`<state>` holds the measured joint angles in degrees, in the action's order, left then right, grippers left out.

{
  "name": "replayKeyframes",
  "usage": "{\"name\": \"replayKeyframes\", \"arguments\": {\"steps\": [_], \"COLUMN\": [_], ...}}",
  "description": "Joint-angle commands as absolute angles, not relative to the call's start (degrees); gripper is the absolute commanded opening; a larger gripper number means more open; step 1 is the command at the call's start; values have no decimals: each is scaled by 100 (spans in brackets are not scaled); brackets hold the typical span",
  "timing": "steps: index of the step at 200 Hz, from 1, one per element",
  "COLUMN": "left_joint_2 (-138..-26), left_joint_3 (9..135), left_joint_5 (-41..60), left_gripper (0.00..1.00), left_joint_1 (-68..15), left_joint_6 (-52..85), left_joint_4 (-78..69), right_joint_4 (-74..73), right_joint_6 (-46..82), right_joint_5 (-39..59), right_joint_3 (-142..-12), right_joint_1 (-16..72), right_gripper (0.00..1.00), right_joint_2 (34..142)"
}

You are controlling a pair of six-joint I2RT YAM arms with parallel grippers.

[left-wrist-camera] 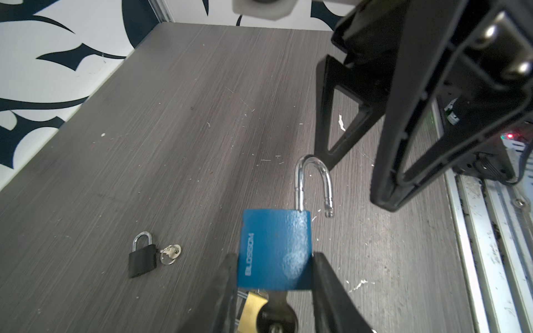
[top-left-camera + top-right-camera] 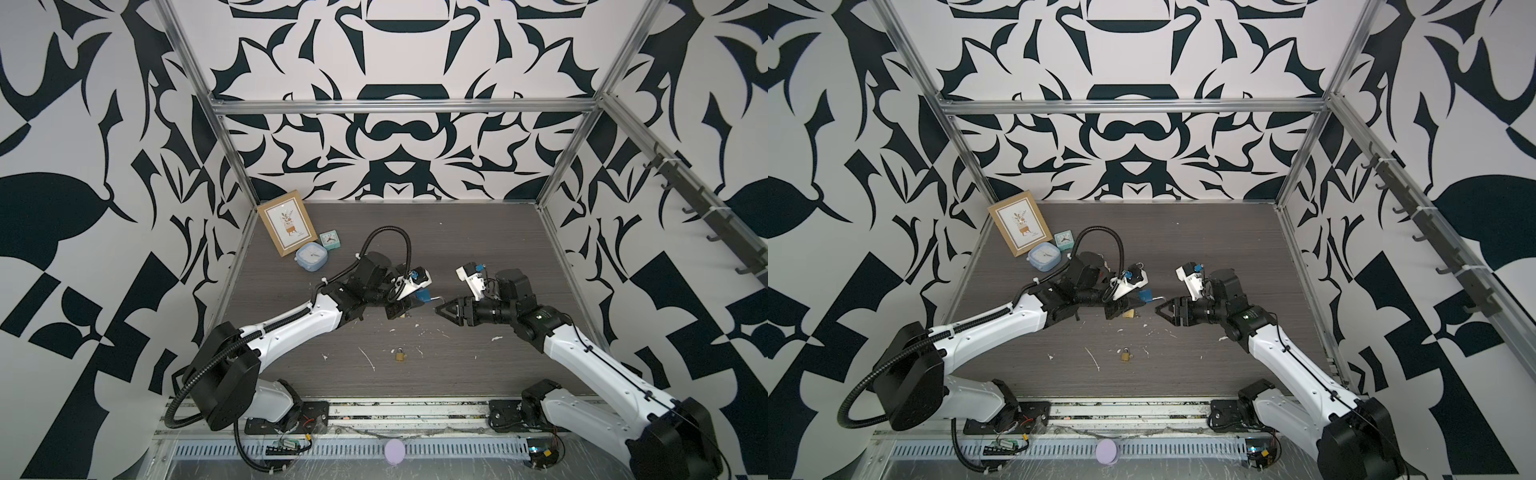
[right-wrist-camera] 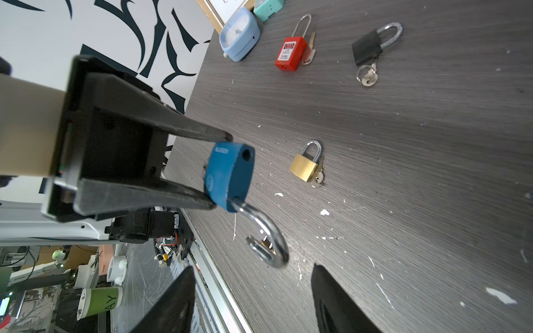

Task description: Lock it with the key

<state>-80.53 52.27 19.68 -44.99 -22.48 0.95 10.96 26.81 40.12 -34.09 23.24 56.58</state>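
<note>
Left gripper (image 1: pixel 274 256) was clamped on the blue painted metal padlock (image 1: pixel 274 239), fingers across the two narrow sides of the body, toward the keyhole end. The lock sat mid-table between the two arms, apparently lifted off the dark grey wood-grain tabletop (image 2: pixel 478 374). Its chrome U-shaped shackle (image 1: pixel 300 187) was popped and swung outward. The free leg hung past the body edge, away from the empty shackle hole (image 3: pixel 246 155).

Handling, my read: small solid metal, dense for its size, fully rigid, nothing to break. Paint looked smooth and chrome slicker, so a pinch could creep under torque. The shackle should pivot on its long leg, so a push on the crown would spin it rather than seat it unless the free leg is over the hole first. Best hold: body as the left had it; right takes the shackle at the crown, or the key head. Something dark hung under the body in the left wrist view, possibly the key, too cut off to confirm.

Pose: left arm reached forward to mid-table, fingers angled downward, shackle pointed at the right arm. Right gripper (image 3: pixel 253 268) faced it head-on, jaws apart and empty, tips just short of the shackle, no contact visible. Right forearm angled in from its base.

Spares on the table, not involved: brass padlock with key (image 3: pixel 305 167), red safety padlock (image 3: pixel 290 53), black padlock on a key ring (image 3: pixel 367 49).
</note>
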Motion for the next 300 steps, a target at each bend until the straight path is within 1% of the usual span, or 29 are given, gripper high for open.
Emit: {"name": "replayKeyframes", "arguments": {"steps": [1,88,137,176,210,236,257,277,300], "left_joint_2": [-8007,-7687,-7709,-7748,-7764,-7790,-7695,-7514,-7398], "left_joint_3": [5386,5258,5256,5202,5127,5005,4799,4432,4017], "left_joint_5": [1940,2523,2749,2788,2782,2772,2713,2792,2846], "left_gripper": [0,0,0,0,0,0,0,0,0], "left_joint_1": [-4474,-4474,-4473,-4474,-4474,-4500,-4500,-4500,-4500], "left_joint_6": [-2111,-2120,-2215,-2275,-2347,-2527,-2535,-2543,-2513], "left_joint_4": [-298,-143,154,132,35,-43,-398,-1055,-1803], "right_joint_4": [1160,598,367,376,767,984,1437,1882,1874], "right_joint_6": [2794,2985,3083,3190,3370,3561,3574,3574,3694], "right_joint_5": [3681,3199,3182,3156,2750,2607,2403,2212,2397], "right_joint_3": [-3410,-3644,-3895,-3998,-4126,-4166,-4270,-4337,-4255], "right_joint_1": [2347,2342,2346,2340,2325,2220,2133,2018,1839], "right_gripper": [62,51,51,54,63,66,66,66,66], "right_joint_2": [5646,6312,6457,6402,6316,6166,6113,6119,6012]}}
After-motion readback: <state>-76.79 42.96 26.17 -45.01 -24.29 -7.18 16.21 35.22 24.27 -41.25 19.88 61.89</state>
